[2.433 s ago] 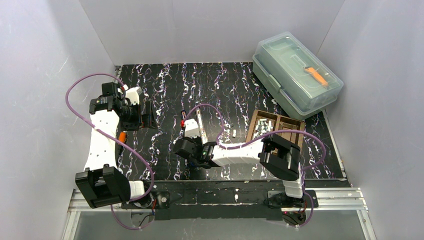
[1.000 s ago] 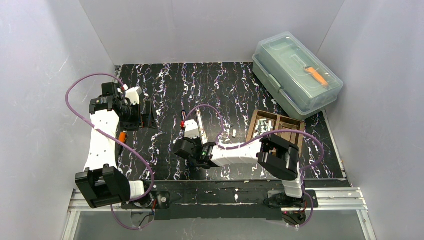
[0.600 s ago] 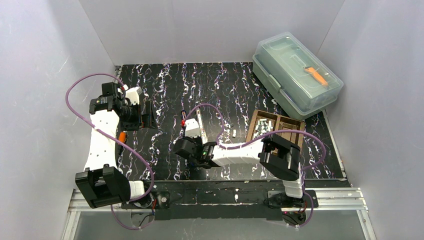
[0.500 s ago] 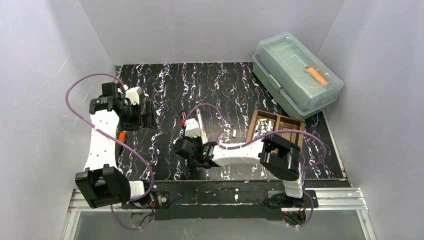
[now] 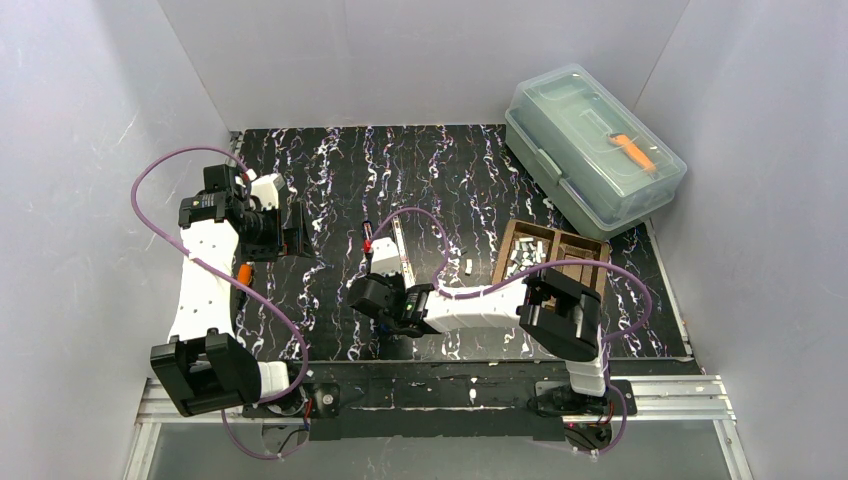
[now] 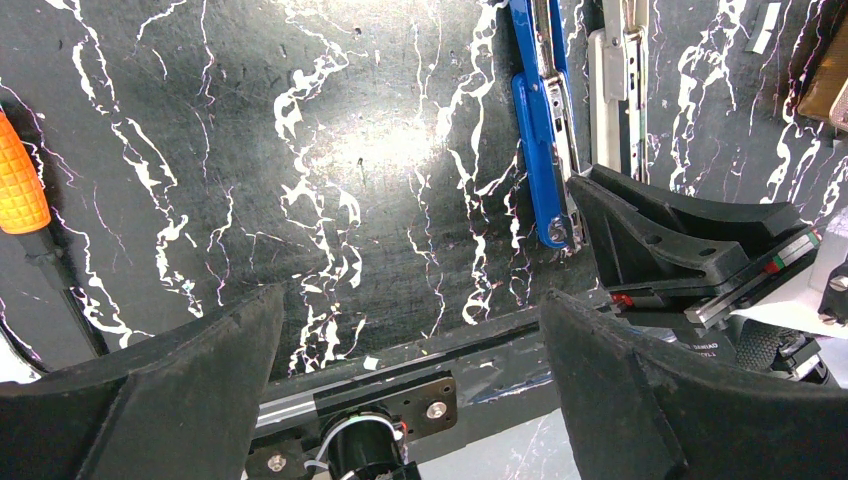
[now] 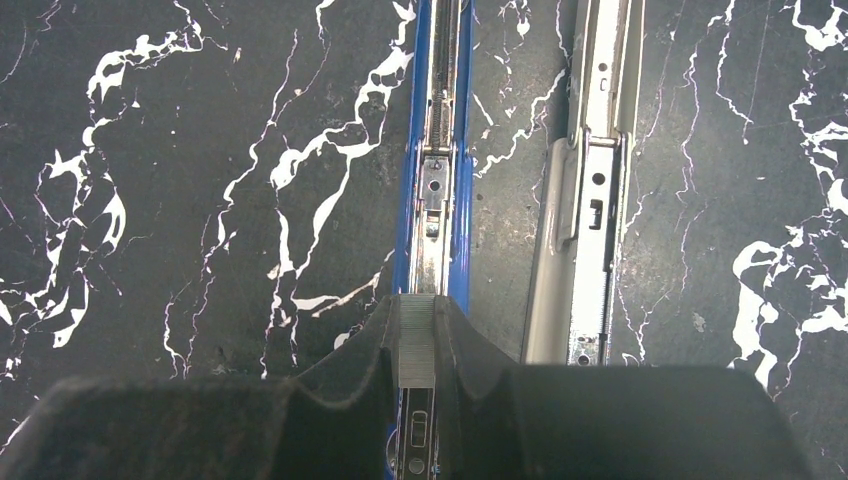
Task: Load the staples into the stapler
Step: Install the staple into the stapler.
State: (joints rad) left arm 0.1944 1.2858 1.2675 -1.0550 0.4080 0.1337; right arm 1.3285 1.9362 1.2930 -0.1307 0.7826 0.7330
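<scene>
**Right arm (image 5: 470, 305).** The jaws are closed to a narrow gap on 1 short silvery-grey metal staple strip (image 7: 417, 345), gripped by its 2 long sides. The strip is held lengthwise directly over the open channel of the blue metal stapler (image 7: 440, 150). The stapler lies opened flat on the black white-veined counter (image 5: 450, 170), with a second, grey stapler lying open alongside. This alignment should let the strip enter the channel without rotation. Whether the strip touches the rails cannot be determined.

**Left arm (image 5: 210, 270).** The jaws stand wide and hold nothing. They hover over the counter to the left of the stapler, near an orange-handled tool (image 6: 20, 185). This position appears chosen to keep the loading zone unobstructed.

**Supply.** Most of the other staples (image 5: 525, 255) lie in the brown wooden tray (image 5: 502, 262), on the right arm's side of the stapler.

**Assessed step.** Insertion. The next move calls for lowering the strip square to the channel. A skewed release would probably leave it riding on 1 blue wall.
</scene>
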